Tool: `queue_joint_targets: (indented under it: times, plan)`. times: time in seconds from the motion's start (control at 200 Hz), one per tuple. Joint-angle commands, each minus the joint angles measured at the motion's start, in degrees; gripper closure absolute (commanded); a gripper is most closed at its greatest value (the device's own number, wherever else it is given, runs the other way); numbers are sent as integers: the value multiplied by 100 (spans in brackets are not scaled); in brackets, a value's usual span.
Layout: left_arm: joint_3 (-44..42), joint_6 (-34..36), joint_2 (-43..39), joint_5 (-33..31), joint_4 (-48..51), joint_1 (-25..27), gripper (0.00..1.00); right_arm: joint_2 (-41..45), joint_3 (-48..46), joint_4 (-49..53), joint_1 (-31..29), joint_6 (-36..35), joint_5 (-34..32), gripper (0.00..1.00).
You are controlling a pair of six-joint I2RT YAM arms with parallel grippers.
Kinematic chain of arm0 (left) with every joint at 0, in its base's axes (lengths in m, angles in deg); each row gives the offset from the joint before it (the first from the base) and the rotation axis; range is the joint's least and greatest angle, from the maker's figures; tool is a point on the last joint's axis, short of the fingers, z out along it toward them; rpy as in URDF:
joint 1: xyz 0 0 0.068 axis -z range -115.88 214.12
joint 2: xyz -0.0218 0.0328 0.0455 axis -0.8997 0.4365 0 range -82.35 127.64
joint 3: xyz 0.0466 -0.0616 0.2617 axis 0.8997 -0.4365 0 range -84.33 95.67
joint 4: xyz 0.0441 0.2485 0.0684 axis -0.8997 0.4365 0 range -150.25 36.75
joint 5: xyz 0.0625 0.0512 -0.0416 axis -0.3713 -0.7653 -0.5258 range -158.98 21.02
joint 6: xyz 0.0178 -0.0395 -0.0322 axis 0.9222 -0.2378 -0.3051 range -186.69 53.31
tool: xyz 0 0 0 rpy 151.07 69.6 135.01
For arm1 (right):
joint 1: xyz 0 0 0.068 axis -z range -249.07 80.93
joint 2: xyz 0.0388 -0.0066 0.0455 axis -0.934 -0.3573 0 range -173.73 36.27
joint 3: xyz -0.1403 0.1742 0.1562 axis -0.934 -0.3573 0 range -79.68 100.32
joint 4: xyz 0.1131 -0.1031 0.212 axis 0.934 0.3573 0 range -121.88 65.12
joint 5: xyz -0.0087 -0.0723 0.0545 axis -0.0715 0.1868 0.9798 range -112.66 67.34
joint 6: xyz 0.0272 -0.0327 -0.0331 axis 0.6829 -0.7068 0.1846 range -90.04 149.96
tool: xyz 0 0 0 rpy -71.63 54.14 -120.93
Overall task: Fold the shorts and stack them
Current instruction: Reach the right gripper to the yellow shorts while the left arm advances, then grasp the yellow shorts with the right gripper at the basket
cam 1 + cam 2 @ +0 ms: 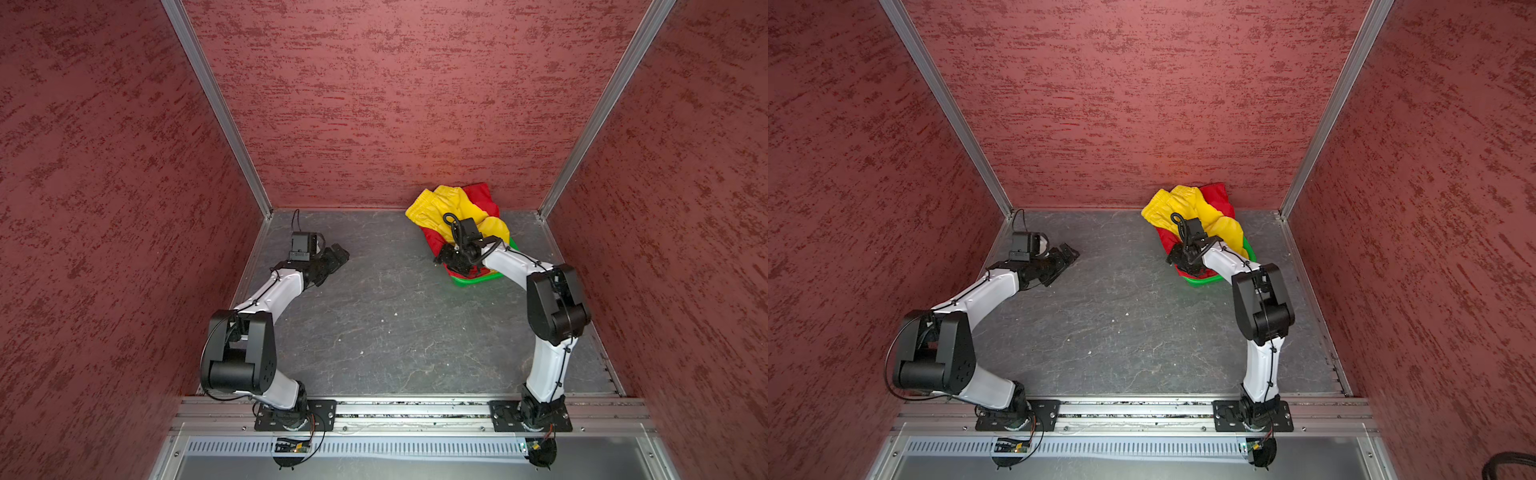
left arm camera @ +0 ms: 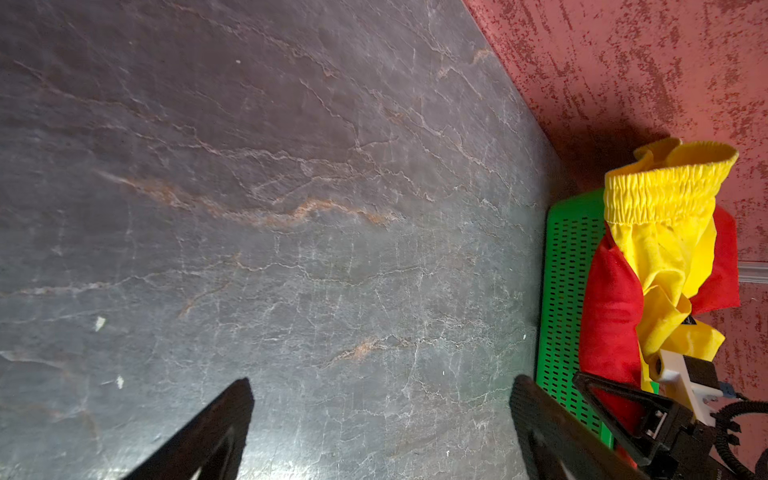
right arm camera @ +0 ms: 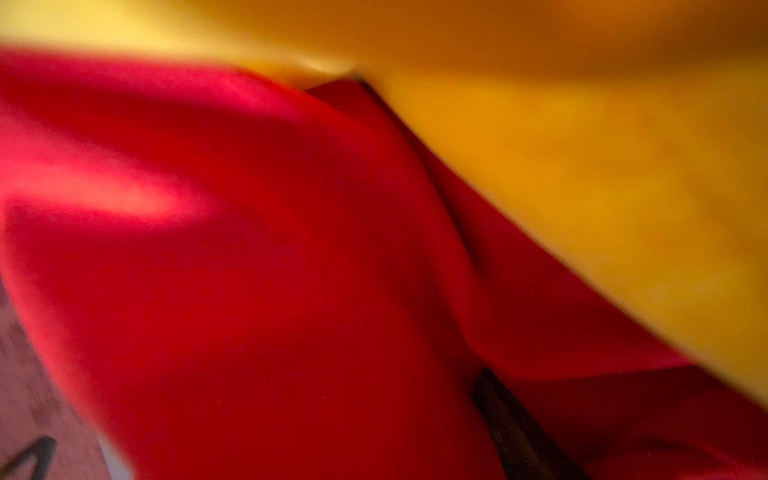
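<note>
The yellow shorts (image 1: 449,203) (image 1: 1187,203) lie crumpled on top of the red shorts (image 1: 478,195) (image 1: 1217,195). Both are heaped in a green basket (image 1: 469,281) at the back right. My right gripper (image 1: 451,259) (image 1: 1179,259) is pushed into the near side of the heap. In the right wrist view blurred red shorts (image 3: 249,291) fill the space between the jaws, with yellow shorts (image 3: 582,166) above. Only one of that gripper's fingers (image 3: 511,428) shows. My left gripper (image 1: 338,253) (image 2: 380,378) hovers low at the back left, open and empty.
The green basket (image 2: 569,270) has perforated walls and stands against the red back wall (image 1: 374,104). Red textured walls close in both sides. The dark stone-patterned floor (image 1: 395,324) spreads between the arms. Both arm bases sit on the front rail (image 1: 415,409).
</note>
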Motion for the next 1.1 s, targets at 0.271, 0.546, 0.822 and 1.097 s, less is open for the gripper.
queue_joint_targets:
  times: [0.271, 0.546, 0.822, 1.097]
  plan:
    - [289, 35, 59, 68, 28, 119, 3, 547, -613, -172, 1245, 72, -183, 29]
    - [388, 135, -52, -20, 166, 134, 3, 1494, 383, 959, 1319, -1164, -864, 17]
    - [573, 106, 71, -9, 226, 224, 3, 1806, 262, 1281, 2515, -987, -1119, 11]
    - [731, 115, 199, -25, 220, 287, 3, 1056, 398, 432, 2974, -294, -296, 9]
